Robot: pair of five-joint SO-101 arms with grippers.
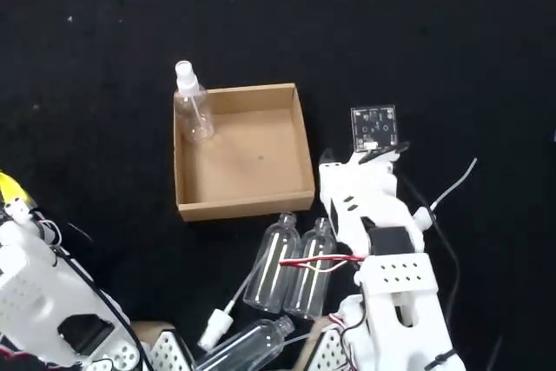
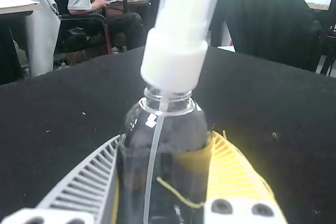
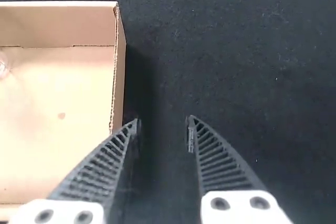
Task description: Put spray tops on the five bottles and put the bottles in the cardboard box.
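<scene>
Left gripper [image 2: 165, 140]: clamped around the body of a clear held bottle [image 2: 157, 124], with a grey finger on one side and a yellow one on the other.
Spray top [image 2: 176, 40]: sat on that bottle's neck at a lean, tube hanging down inside; probably not screwed home.
Right gripper [image 3: 163, 127]: spread apart and empty, low over the black table [image 3: 252, 51], just beside a wall of the cardboard box [image 3: 119, 66].
Boxed bottle [image 1: 193, 109]: capped and upright in a far corner of the box.
Bare bottles: first bare bottle [image 1: 272, 260] and second bare bottle [image 1: 309, 274] lay side by side, just outside the box's near wall; third bare bottle [image 1: 248, 347] lay closer in, beside a loose spray top [image 1: 215, 329].
Risk: could cross-thread or pop off if turned while leaning; smooth plastic could twist in the grip under torque.
Hidden: held bottle's lower part cut off by the frame; nozzle end cropped; thread engagement under the collar impossible to judge.
</scene>
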